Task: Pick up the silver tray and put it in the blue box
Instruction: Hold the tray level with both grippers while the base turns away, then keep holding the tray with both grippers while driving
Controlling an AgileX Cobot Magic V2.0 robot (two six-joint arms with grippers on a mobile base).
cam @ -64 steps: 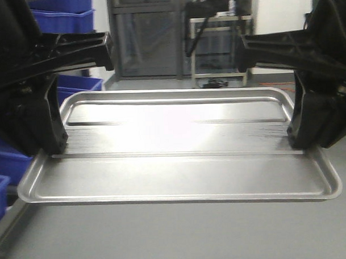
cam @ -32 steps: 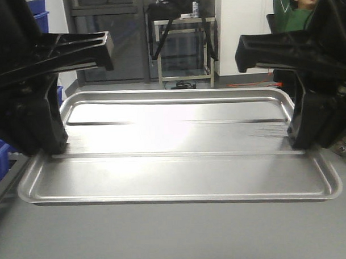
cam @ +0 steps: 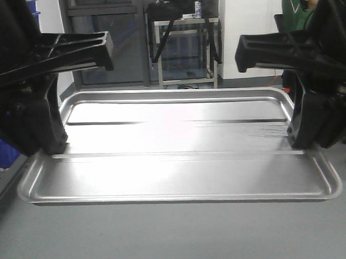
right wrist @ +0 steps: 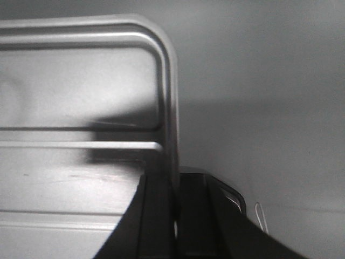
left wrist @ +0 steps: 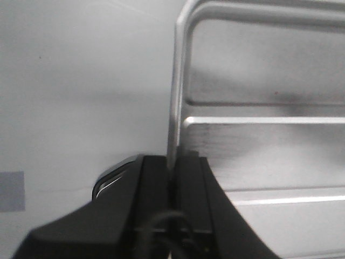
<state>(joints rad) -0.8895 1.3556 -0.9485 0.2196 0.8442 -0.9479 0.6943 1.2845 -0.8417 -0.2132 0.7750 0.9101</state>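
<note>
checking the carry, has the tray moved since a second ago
Yes: the tray moved right, carried along; the cart behind it slid left in frame.

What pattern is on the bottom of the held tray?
Plain shiny silver tray with two long parallel ridges across its bottom; clearest in the front view.

Left gripper point(left wrist: 172, 181) and right gripper point(right wrist: 175, 197): matte black, flat blocky fingers point(left wrist: 153, 186), angular housings point(cam: 62, 51); thin dark cable point(left wrist: 156, 218) loops beneath the left.
</note>
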